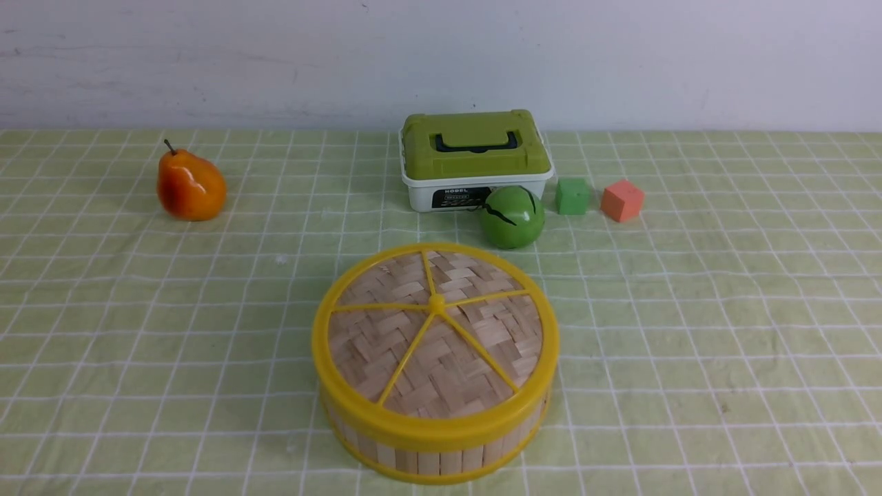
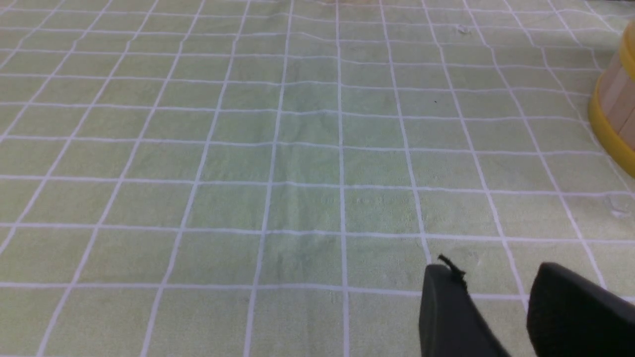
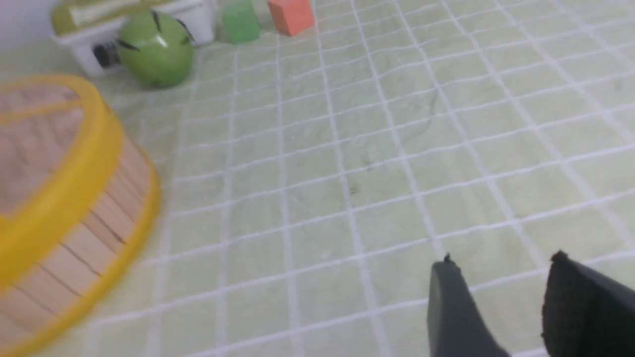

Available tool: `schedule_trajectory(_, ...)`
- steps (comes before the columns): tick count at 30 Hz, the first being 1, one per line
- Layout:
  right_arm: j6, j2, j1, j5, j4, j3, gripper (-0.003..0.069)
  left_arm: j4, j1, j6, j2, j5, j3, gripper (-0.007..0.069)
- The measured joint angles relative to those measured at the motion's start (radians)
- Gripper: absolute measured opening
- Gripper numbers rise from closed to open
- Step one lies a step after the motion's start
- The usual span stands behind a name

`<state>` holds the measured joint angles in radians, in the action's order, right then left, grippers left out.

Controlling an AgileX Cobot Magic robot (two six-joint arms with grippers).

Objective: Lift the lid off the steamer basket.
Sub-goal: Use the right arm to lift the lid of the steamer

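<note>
The steamer basket point(image 1: 441, 451) stands near the front middle of the table, its slat wall and yellow rims showing. The woven lid point(image 1: 435, 332) with yellow spokes and centre knob sits on top of it. The basket also shows in the left wrist view point(image 2: 615, 106) and in the right wrist view point(image 3: 106, 208), with the lid point(image 3: 34, 134) on it. My left gripper point(image 2: 496, 275) is open and empty over bare cloth, to the basket's left. My right gripper point(image 3: 501, 265) is open and empty over bare cloth, to the basket's right. Neither gripper shows in the front view.
A white box with a green lid point(image 1: 475, 155) stands behind the basket. A green ball point(image 1: 512, 217) sits by it, close to the basket's far rim. A green cube point(image 1: 572, 195) and an orange cube point(image 1: 622, 200) lie right of it. A pear point(image 1: 189, 186) stands far left.
</note>
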<state>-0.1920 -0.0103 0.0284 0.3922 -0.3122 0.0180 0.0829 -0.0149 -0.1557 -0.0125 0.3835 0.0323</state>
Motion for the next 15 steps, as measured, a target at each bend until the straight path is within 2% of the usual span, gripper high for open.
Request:
schedule_trajectory(1, -0.100, 0.000, 0.000, 0.008, -0.207, 0.003, 0.0241, 0.000, 0.000, 0.000, 0.000, 0.000, 0.000, 0.0239)
schedule_trajectory(5, -0.179, 0.000, 0.000, 0.013, -0.446, 0.009, 0.0241, 0.000, 0.000, 0.000, 0.000, 0.000, 0.000, 0.0239)
schedule_trajectory(13, -0.107, 0.000, 0.000, -0.040, -0.478, 0.009, 0.0240, 0.000, 0.000, 0.000, 0.000, 0.000, 0.000, 0.0239)
schedule_trajectory(15, -0.023, 0.000, 0.000, -0.039, -0.470, -0.002, 0.0234, 0.000, 0.000, 0.000, 0.000, 0.000, 0.000, 0.0239)
